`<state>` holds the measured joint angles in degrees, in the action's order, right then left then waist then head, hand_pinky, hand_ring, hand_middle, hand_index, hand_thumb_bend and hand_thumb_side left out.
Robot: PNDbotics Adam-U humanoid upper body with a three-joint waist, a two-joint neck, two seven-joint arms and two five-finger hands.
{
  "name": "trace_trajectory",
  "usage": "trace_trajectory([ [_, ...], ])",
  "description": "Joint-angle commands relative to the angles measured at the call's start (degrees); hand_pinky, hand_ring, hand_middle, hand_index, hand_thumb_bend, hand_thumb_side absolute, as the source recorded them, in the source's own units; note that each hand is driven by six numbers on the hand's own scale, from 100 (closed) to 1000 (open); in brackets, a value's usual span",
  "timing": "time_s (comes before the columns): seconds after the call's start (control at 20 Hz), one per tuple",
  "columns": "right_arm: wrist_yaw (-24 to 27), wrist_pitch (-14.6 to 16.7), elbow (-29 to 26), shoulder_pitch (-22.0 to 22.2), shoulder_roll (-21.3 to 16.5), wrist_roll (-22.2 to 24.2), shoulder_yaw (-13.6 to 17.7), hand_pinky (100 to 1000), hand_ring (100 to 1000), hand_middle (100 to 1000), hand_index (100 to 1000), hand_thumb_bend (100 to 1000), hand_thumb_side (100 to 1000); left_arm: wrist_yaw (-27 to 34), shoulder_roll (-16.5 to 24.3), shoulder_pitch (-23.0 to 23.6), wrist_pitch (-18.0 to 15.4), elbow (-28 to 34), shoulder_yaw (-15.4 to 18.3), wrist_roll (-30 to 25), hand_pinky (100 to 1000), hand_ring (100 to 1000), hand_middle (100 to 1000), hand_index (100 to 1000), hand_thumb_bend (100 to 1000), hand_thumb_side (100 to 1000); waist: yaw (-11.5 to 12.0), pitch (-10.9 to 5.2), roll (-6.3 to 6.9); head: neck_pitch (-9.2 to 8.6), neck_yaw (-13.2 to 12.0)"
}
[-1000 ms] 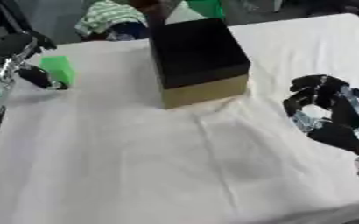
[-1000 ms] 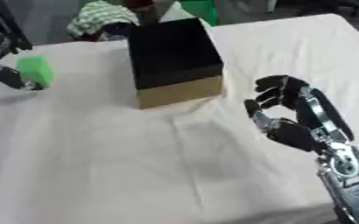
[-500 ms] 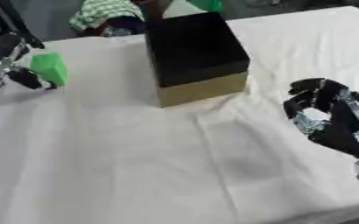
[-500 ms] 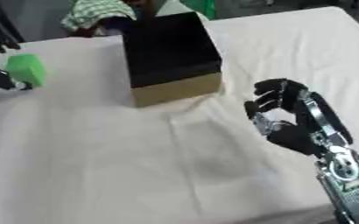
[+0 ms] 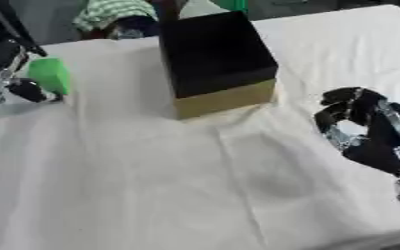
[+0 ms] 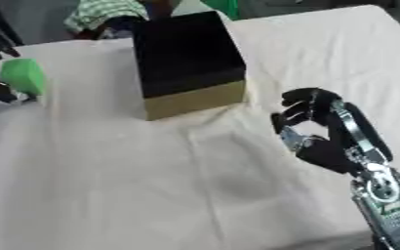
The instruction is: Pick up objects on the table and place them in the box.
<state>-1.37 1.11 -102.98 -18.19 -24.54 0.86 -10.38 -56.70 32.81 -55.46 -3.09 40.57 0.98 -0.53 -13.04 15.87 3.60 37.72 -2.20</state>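
Note:
A box [image 5: 216,58] with a black top and tan lower sides stands at the back middle of the white tablecloth [image 5: 152,185]. A small green block [image 5: 50,75] is at the far left, tilted, with a grey shadow on the cloth below it. My left hand [image 5: 5,68] comes in from the left edge and is partly cut off. One dark finger [image 5: 29,90] presses the block's lower left side, and the rest of the hand is above it. My right hand [image 6: 323,132] hovers right of the box, apart from it, fingers curled and holding nothing.
Behind the box at the far table edge lie a green-and-white checked cloth [image 5: 110,12] and a green thing [image 6: 220,6]. The tablecloth has creases running down its middle. The table's front edge shows at the lower right.
The whole picture has shifted a little, so the camera moved. The left hand and green block sit slightly nearer the left edge. The right hand keeps its curled pose.

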Motion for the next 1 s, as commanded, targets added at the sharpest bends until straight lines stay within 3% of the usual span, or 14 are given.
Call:
trace_trajectory([
  [0.05,-0.1,0.09,-0.51,-0.76,-0.73,0.15,0.1,600,632,633,737,286,335,-1.28,1.16,-0.58,0.86,-0.27,0.25,0.12,740,661,583,742,753,126,-0.17,-0.82,-0.41,-0.7,-0.16],
  [0.1,-0.08,0.08,-0.5,-0.76,-0.72,0.14,0.12,600,632,633,737,286,335,-1.59,1.12,-0.58,1.13,-0.31,0.24,0.05,738,655,573,740,752,125,-0.18,-0.84,-0.43,-0.74,-0.17],
  [0.25,-0.01,0.06,-0.45,-0.72,-0.66,0.12,0.14,600,632,633,737,285,336,-2.31,1.13,-0.61,2.05,-0.16,0.34,0.42,701,564,398,712,737,112,-0.06,-1.05,-0.5,-0.76,-0.22],
  [0.4,0.03,0.06,-0.36,-0.61,-0.58,0.11,0.18,600,633,633,737,284,335,-2.24,1.13,-0.6,3.02,0.4,0.47,2.22,676,523,316,693,727,102,0.24,-1.43,-0.54,-0.62,-0.19],
  [1.0,0.45,0.08,0.05,0.53,-0.24,0.28,0.32,600,633,633,737,282,317,5.37,1.39,-0.82,2.27,7.82,-1.94,3.86,642,501,289,679,692,100,2.76,-4.68,-1.46,0.55,-0.24],
])
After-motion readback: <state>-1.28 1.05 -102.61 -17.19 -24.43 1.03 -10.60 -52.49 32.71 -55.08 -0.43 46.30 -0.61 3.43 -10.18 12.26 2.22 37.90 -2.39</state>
